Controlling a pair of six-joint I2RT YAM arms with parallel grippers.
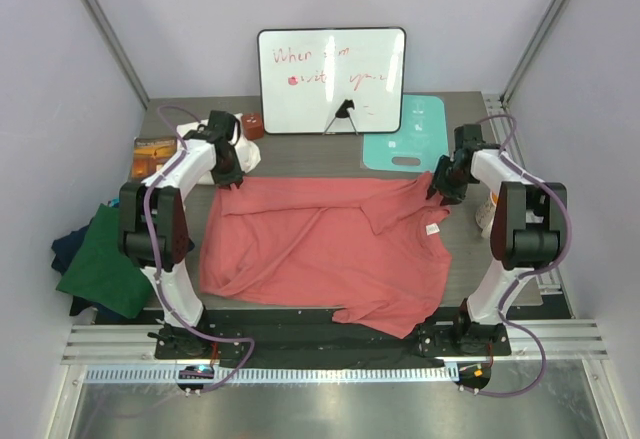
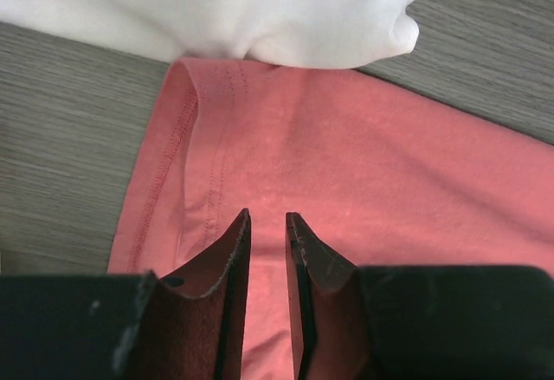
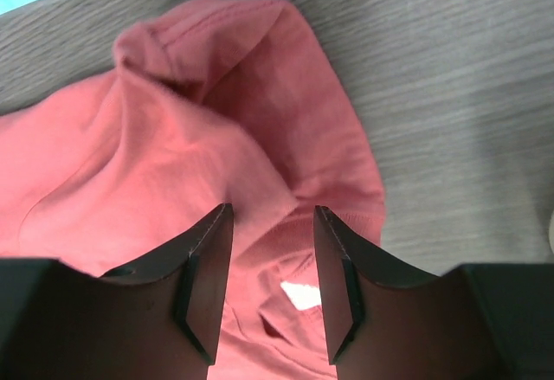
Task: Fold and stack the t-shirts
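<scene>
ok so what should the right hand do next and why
Probably lower the right hand onto the rumpled fold of the salmon-pink shirt beneath it and close. Its jaws stand open over that bunched corner, which needs pulling flat before folding.

Top view looks down from behind; wrist views close over pink t-shirt (image 1: 320, 249).

A robotics laboratory cell is shown. The space is enclosed by plain white wall panels (image 1: 60, 89) framed with aluminium posts (image 1: 99, 19). Slotted aluminium rails (image 1: 110, 344) are fixed along the near edge of a wood-grain surface (image 1: 300, 154). Two robot arms, the left arm (image 1: 150, 224) and the right arm (image 1: 525, 229), are mounted side by side at that edge, and purple cables (image 1: 565, 219) are looped along them. A handwritten whiteboard (image 1: 332, 81) is propped at the back.
</scene>
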